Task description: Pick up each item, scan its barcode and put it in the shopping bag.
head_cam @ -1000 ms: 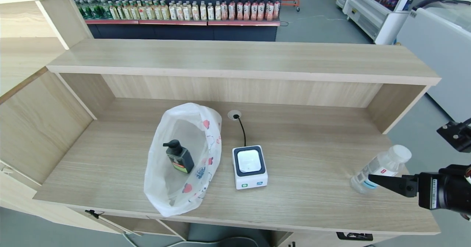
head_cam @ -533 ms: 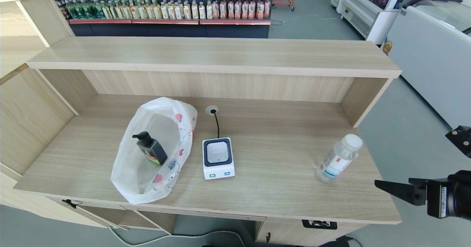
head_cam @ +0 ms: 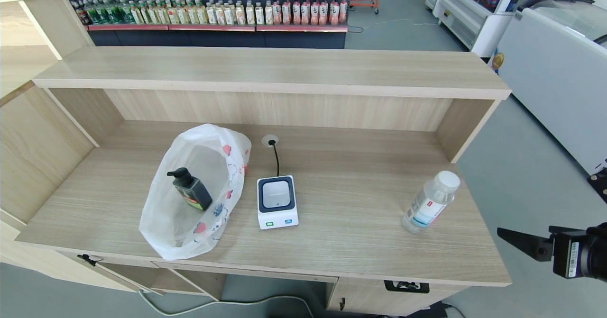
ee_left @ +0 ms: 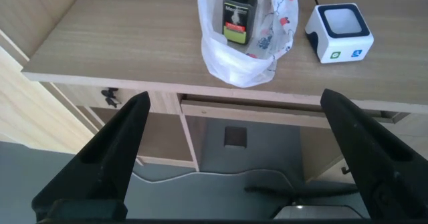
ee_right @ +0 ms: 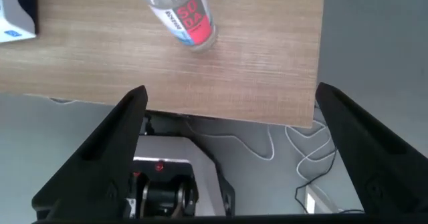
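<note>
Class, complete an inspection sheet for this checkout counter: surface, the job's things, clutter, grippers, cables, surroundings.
Surface: light wooden counter with a raised back ledge.
Job's things: shopping bag open at the left, dark pump bottle inside; scanner beside it; clear bottle standing near the right end, not yet bagged.
Clutter: nothing seen.
Grippers: left gripper open, empty, off the front edge by the shopping bag; right gripper open, empty, off the front edge near the clear bottle.
Cables: black cable from scanner to a hole in the counter; loose cable on the floor beneath.
Surroundings: drinks shelf behind; freezers to the right.
</note>
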Controlling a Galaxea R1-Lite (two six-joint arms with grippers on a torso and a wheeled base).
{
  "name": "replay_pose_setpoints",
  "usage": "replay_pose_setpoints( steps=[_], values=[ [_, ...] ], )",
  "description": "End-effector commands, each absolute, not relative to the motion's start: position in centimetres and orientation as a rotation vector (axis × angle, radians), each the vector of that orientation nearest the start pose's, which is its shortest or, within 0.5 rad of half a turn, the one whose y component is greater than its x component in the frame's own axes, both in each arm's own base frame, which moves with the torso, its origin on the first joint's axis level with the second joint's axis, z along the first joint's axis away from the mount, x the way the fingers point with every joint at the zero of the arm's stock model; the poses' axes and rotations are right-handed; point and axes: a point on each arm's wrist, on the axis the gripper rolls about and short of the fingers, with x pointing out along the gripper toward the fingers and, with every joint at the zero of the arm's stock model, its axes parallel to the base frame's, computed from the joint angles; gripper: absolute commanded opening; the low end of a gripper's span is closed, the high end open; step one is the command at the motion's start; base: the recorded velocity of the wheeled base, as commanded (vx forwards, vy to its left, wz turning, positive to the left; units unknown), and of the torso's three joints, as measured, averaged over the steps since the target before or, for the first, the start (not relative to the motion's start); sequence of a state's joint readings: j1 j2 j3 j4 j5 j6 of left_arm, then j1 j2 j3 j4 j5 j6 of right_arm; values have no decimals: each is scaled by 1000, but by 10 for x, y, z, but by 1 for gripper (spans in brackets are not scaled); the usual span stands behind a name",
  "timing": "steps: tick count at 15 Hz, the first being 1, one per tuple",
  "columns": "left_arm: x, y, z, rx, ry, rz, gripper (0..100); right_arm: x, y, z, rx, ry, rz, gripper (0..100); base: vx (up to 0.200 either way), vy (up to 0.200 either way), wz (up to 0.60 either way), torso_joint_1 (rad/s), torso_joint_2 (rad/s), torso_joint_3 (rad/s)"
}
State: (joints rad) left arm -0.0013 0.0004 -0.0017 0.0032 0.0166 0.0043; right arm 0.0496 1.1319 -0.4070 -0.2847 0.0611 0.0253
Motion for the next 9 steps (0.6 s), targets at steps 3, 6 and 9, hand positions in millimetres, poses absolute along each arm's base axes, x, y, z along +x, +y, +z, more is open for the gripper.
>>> replay_pose_setpoints(
  steps=[3,6,9],
  values=[
    [-23,0,76,5,2,17,100,170,11,133,-10,469,93,100,0,0,0,0,0,0],
    [-23,0,76,5,2,17,100,192,20,125,-26,430,132,100,0,0,0,0,0,0],
    [-23,0,76,5,2,17,100,203,31,122,-59,405,181,100,0,0,0,0,0,0]
  ],
)
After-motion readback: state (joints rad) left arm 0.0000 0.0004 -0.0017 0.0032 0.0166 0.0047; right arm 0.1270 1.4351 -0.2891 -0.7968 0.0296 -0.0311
